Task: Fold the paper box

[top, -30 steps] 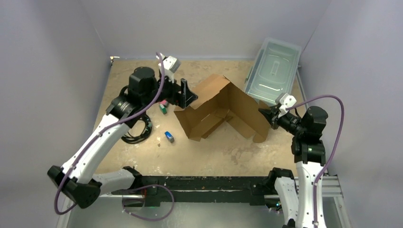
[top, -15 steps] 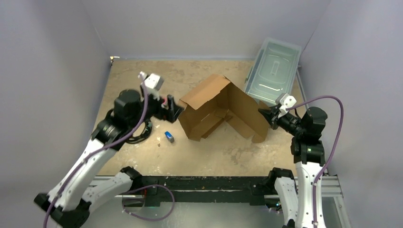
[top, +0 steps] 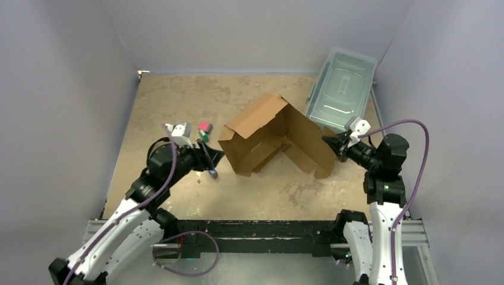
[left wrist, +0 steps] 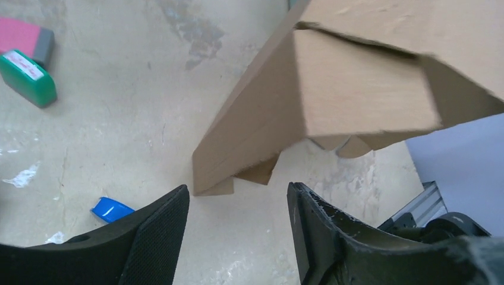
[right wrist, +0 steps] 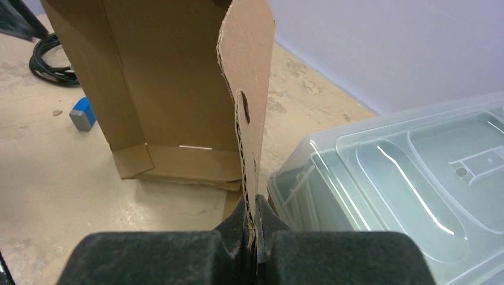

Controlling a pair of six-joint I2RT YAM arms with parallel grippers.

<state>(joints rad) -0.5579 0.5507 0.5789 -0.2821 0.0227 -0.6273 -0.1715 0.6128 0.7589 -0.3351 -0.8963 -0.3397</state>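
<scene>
The right claw (right wrist: 254, 221) is pinched tight on the edge of an upright flap of the paper box (top: 270, 133), which stands half-formed on the bench (top: 178, 101), just beside a clear lidded bin (top: 342, 83). The left claw (left wrist: 236, 197) gapes wide and empty, well above the bench near the box's left corner, a small blue object (left wrist: 111, 209) beside it.

1. Robot lab test cell; a rigged work bay.
2. Plain pale grey walls (top: 65, 89) box the table in on three sides.
3. Tabletop (top: 178, 98) is worn, stained and patchy.
4. Left arm (top: 119, 228) and right arm (top: 385, 222), white and black, are mounted on a metal rail (top: 261, 228) at the near edge.
5. Purple cable (top: 427, 145) loops loose off the right arm; a black cable coil (right wrist: 53, 62) lies on the table.
6. Clear plastic lidded bin (top: 342, 83) sits at the right wall.
</scene>
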